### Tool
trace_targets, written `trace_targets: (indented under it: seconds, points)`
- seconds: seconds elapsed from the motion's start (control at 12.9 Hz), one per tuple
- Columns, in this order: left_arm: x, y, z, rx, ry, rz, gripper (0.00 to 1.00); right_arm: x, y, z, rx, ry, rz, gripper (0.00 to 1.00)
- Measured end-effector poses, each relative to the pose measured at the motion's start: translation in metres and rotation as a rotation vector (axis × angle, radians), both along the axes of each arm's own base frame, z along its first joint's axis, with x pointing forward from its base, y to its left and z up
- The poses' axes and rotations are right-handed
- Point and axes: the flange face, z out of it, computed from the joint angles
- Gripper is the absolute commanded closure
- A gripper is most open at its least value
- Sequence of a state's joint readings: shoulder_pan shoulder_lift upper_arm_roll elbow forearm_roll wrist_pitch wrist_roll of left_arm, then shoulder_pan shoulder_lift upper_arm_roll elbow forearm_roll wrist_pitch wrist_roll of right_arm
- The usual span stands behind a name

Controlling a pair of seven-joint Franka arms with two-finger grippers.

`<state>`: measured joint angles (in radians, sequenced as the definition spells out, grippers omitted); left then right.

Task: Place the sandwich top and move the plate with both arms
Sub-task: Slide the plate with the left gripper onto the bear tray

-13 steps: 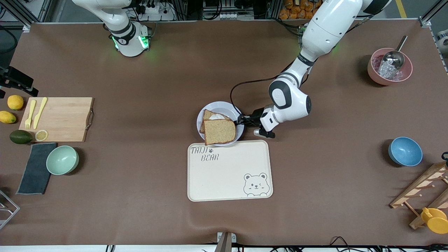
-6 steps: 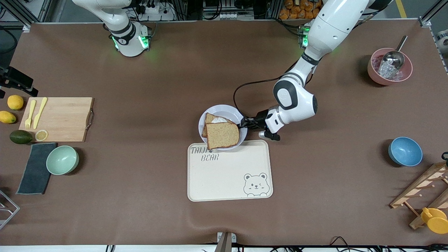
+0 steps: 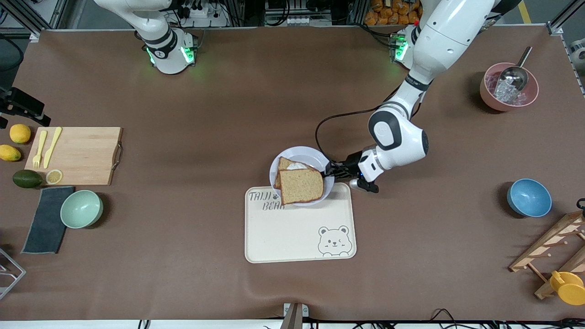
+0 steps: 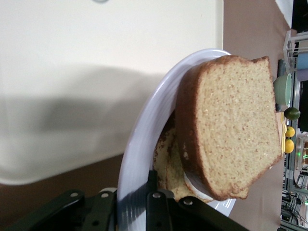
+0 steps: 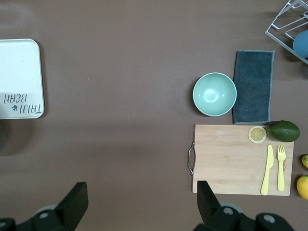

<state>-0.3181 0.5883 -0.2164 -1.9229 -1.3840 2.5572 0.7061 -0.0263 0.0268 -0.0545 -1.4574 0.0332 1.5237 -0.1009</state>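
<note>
The sandwich top (image 3: 301, 185) is a plain brown slice lying on a lower slice with white egg (image 3: 292, 165), both on the pale plate (image 3: 311, 155). My left gripper (image 3: 330, 173) is shut on the plate's rim at the side toward the left arm's end. It holds the plate over the cream tray's (image 3: 297, 233) edge that lies farthest from the front camera. In the left wrist view the black fingers (image 4: 161, 207) pinch the rim (image 4: 144, 139), with the sandwich top (image 4: 236, 125) just past them. My right gripper (image 5: 142, 199) hangs open over bare brown table, holding nothing.
A cutting board (image 3: 77, 155) with yellow cutlery, a mint bowl (image 3: 81, 209) and a dark cloth (image 3: 45, 219) sit toward the right arm's end. A blue bowl (image 3: 529, 197), a pink bowl with a scoop (image 3: 508, 87) and a wooden rack (image 3: 553, 249) sit toward the left arm's end.
My left gripper has carried the plate and sandwich toward the left arm's end and the front camera, from beside the tray to over its edge. The right gripper stayed open.
</note>
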Motion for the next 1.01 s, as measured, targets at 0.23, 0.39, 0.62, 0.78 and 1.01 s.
trace_targets:
  seconds: [0.23,0.39,0.62,0.78,1.01]
  points:
    - [0.015,-0.004,0.008,-0.017,-0.025,0.008,1.0,0.0,0.001,0.0,0.0,0.001,0.001,0.0]
    - [0.026,-0.004,0.005,-0.026,-0.033,0.02,1.0,0.0,0.001,-0.001,0.0,0.001,0.001,0.0]
    - [0.049,0.001,-0.005,-0.03,-0.045,0.044,1.0,0.0,0.001,-0.001,0.0,0.001,0.001,0.0]
    - [0.068,0.006,-0.01,-0.009,-0.048,0.051,1.0,0.0,0.001,-0.001,0.0,0.001,0.001,0.0]
    - [0.083,0.002,-0.016,0.029,-0.016,0.054,1.0,0.0,0.0,-0.001,0.0,0.001,0.0,0.0]
